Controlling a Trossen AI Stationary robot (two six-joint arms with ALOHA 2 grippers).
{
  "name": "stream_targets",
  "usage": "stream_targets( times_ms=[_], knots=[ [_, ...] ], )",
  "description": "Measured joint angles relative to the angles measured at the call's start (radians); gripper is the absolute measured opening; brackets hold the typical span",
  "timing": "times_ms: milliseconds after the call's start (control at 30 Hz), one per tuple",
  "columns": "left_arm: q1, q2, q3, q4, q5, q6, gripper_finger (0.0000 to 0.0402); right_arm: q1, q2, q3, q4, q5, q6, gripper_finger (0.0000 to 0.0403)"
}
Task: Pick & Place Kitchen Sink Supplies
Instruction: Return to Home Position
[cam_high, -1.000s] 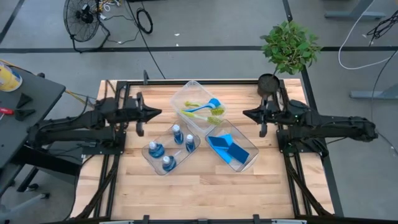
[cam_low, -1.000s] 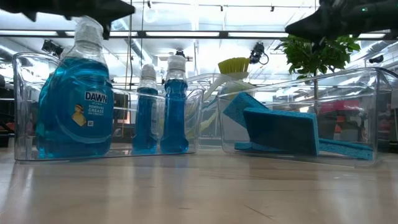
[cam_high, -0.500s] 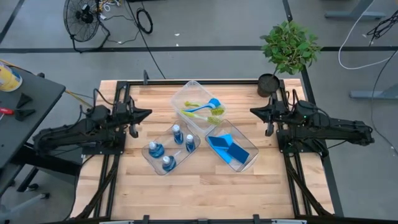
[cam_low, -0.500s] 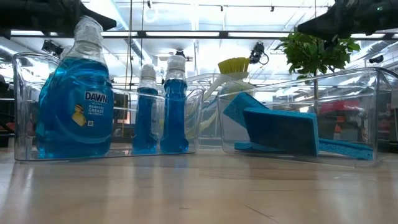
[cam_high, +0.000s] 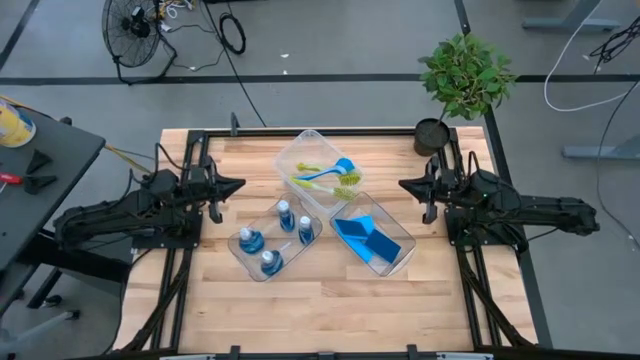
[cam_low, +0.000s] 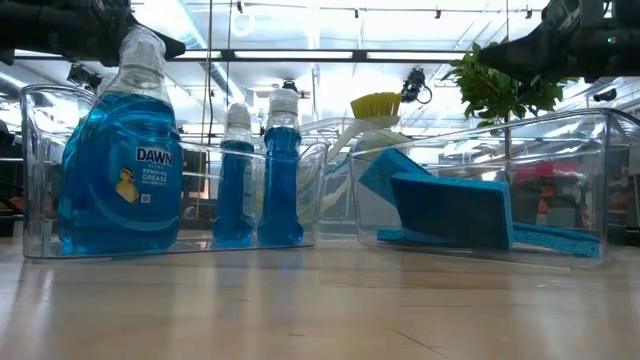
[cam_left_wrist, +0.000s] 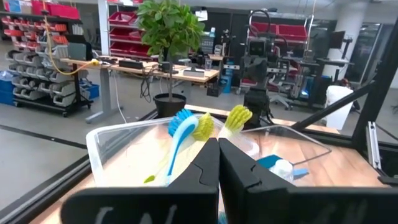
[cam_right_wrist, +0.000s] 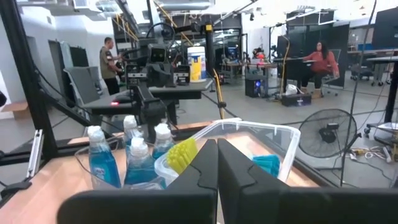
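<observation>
Nearest the low camera, on the wooden table: clear bottle bin with four small bottles of blue liquid, all upright. On the front bottle, a label reading DAWN, then REMOVES GREASE in smaller print beneath, with a duckling pictured beside. No other writing legible.

Just beside, toward the right arm: sponge bin holding blue sponges, two propped at a tilt, others lying flat on the bin floor.

Farther back, just behind both: brush bin containing a blue brush and yellow-green brushes; one yellow-green bristle head up above the rim in the low view.

At the table's left side, level with the brush bin and well apart from it: left gripper, fingers pressed together, holds nothing, points toward the middle.

Opposite, at the right side: right gripper, likewise closed tight and empty, well apart from the bins.

Farthest, at the right rear corner: potted plant
</observation>
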Motion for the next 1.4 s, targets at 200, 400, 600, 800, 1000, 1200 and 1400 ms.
stream_targets(
  times_ms=[200, 400, 600, 800, 1000, 1200, 1400],
  knots=[
    [0.0, 0.0, 0.0, -0.017, 0.001, 0.0, 0.0, 0.0, -0.019, -0.001, -0.049, -0.023, -0.006, 0.0],
    [0.0, 0.0, 0.0, -0.002, -0.036, -0.007, 0.0, 0.0, -0.021, -0.001, -0.052, -0.023, -0.006, 0.0],
    [-0.004, 0.001, -0.008, -0.009, -0.082, -0.032, 0.0, 0.0, -0.021, -0.001, -0.05, -0.011, 0.001, 0.0],
    [-0.038, 0.0, -0.121, 0.15, -0.115, -0.012, 0.0, 0.0, -0.021, -0.001, -0.058, -0.015, 0.008, 0.0],
    [-0.053, -0.015, -0.142, 0.187, -0.117, 0.045, 0.0, 0.0, -0.022, -0.001, -0.106, 0.003, 0.005, 0.0],
    [-0.059, -0.014, -0.144, 0.15, -0.089, 0.028, 0.0, 0.0, -0.022, -0.001, -0.138, 0.012, -0.017, 0.0],
    [-0.103, -0.009, -0.146, 0.137, -0.153, 0.045, 0.0, 0.0, -0.021, -0.001, -0.168, 0.021, -0.022, 0.0]
  ],
)
